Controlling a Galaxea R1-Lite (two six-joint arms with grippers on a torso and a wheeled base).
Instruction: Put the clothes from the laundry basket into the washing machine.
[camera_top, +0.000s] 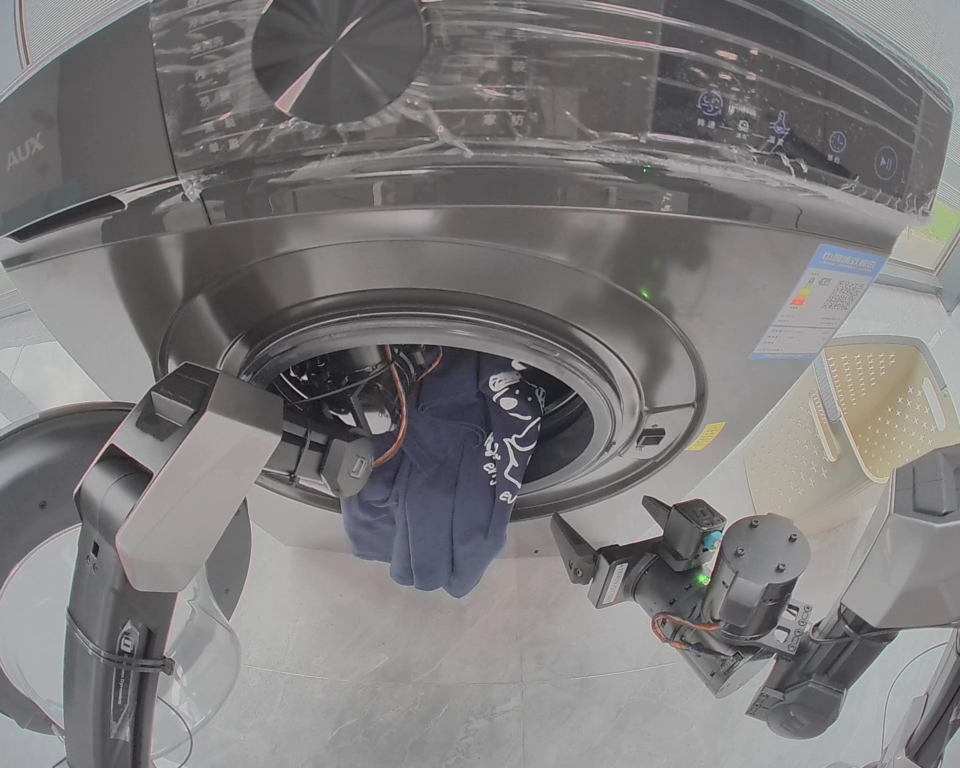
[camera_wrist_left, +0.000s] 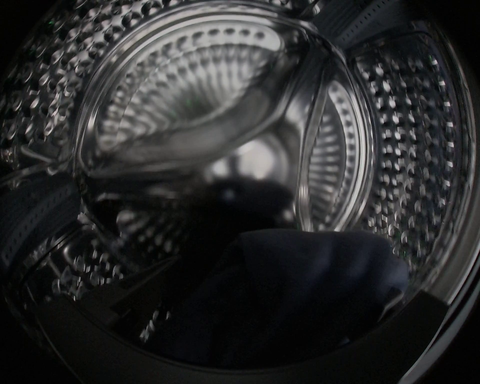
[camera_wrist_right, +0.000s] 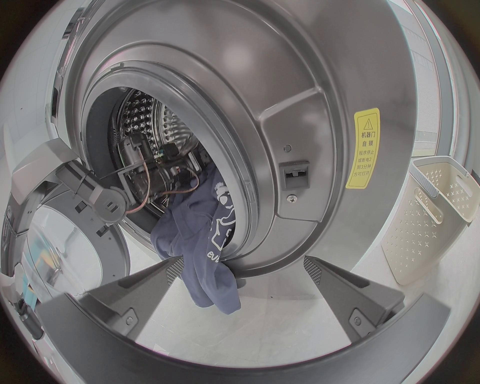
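Observation:
A navy garment with white print hangs out of the washing machine's round opening, draped over the lower lip toward the floor. Part of it lies inside the drum. My left gripper is inside the steel drum, just above the cloth, and looks open. My right gripper hovers open and empty in front of the machine, below and right of the opening; in its own view it faces the hanging garment.
The cream laundry basket stands on the floor to the machine's right. The machine's glass door stands open at the left, behind my left arm. Pale tiled floor lies below the opening.

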